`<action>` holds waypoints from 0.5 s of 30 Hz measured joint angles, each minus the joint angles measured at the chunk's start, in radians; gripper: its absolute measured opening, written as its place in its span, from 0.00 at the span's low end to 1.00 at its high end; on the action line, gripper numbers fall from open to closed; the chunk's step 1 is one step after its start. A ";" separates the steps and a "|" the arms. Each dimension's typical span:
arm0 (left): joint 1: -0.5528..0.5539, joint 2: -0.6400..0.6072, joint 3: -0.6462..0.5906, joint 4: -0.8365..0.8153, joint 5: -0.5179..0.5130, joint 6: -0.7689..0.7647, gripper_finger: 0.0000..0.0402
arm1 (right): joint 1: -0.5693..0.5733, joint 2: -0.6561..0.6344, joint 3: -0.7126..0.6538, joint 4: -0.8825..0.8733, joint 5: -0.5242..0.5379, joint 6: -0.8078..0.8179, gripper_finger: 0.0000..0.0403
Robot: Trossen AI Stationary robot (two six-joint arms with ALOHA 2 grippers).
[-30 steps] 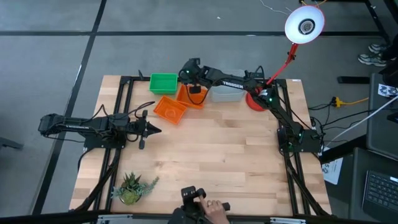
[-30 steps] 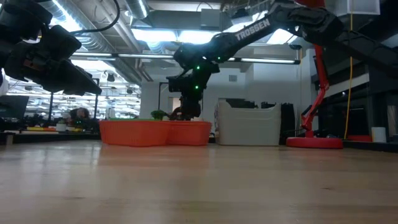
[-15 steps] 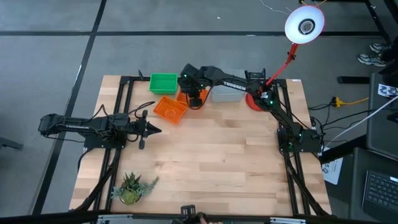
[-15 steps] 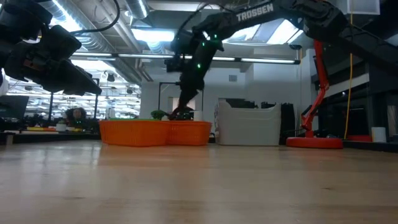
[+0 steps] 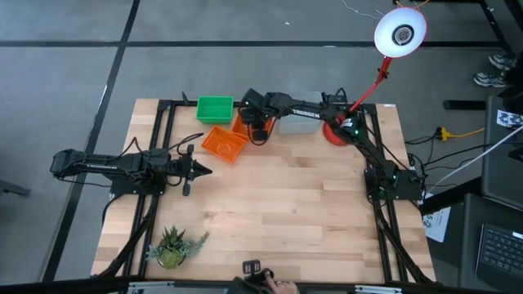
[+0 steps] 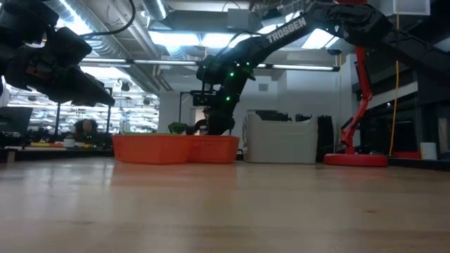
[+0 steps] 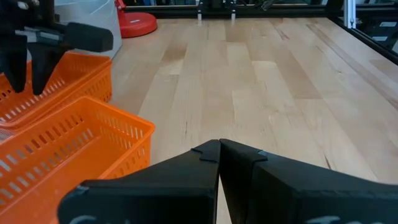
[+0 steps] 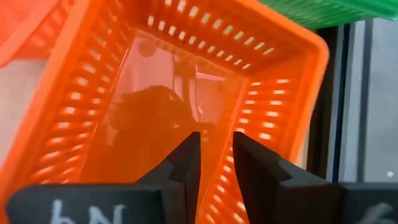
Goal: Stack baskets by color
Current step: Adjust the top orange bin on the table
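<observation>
Glossy orange basket [image 8: 186,81] with slatted walls, open top.

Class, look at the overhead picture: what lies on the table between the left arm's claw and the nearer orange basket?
Nothing: in the high view only bare wood separates the shut left claw from the orange basket.

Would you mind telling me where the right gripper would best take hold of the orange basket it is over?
Probably the rim of a side wall, from above. The orange basket sits upright and open-topped with thin slatted walls, so one finger can go inside and one outside. The right gripper hangs over its inside, jaws partly open, apparently empty. The neighbouring orange basket crowds one side; take a free wall.
</observation>
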 joint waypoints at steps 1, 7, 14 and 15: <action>0.000 0.000 0.000 0.000 0.000 0.000 0.00 | -0.005 0.000 0.002 -0.002 -0.015 0.004 0.23; 0.000 0.000 0.000 0.000 0.000 0.000 0.00 | -0.007 0.000 0.012 -0.008 -0.031 0.048 0.23; 0.000 0.000 0.000 0.000 0.000 0.000 0.00 | -0.029 0.000 0.158 -0.114 -0.090 0.019 0.23; 0.000 0.000 0.000 0.000 0.000 0.000 0.00 | -0.037 0.000 0.176 -0.127 -0.127 0.019 0.23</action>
